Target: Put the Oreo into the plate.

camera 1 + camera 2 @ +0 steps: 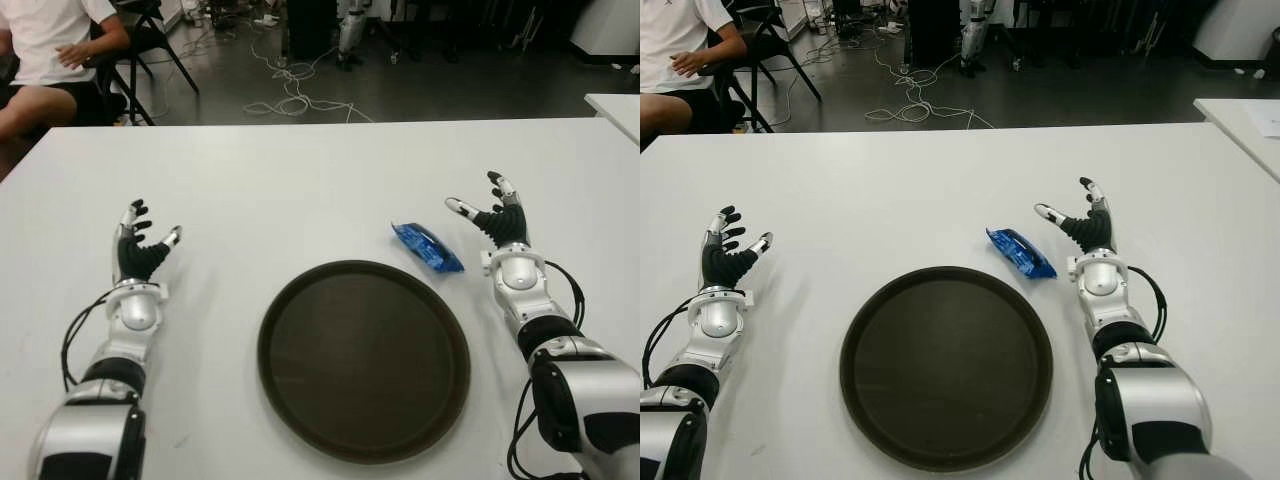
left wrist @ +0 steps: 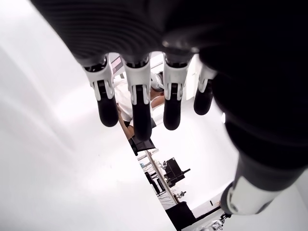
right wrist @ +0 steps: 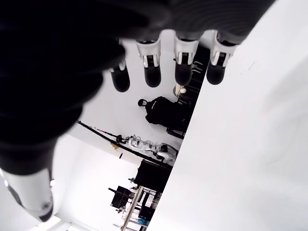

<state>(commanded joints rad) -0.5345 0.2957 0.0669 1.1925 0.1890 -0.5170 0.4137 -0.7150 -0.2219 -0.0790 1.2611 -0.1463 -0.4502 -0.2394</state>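
Observation:
A blue Oreo packet (image 1: 427, 246) lies on the white table (image 1: 300, 180), just beyond the far right rim of a round dark brown plate (image 1: 280, 400). The plate holds nothing. My right hand (image 1: 483, 215) shows a short way to the right of the packet, fingers spread and holding nothing; its fingers (image 3: 152, 65) hang free in the right wrist view. My left hand (image 1: 147, 237) shows well to the left of the plate, also open, with its fingers (image 2: 140, 103) spread in the left wrist view.
A seated person in a white shirt (image 1: 45, 50) is beyond the table's far left corner. Cables (image 1: 290, 90) trail over the floor behind the table. Another white table (image 1: 615, 105) edge shows at the far right.

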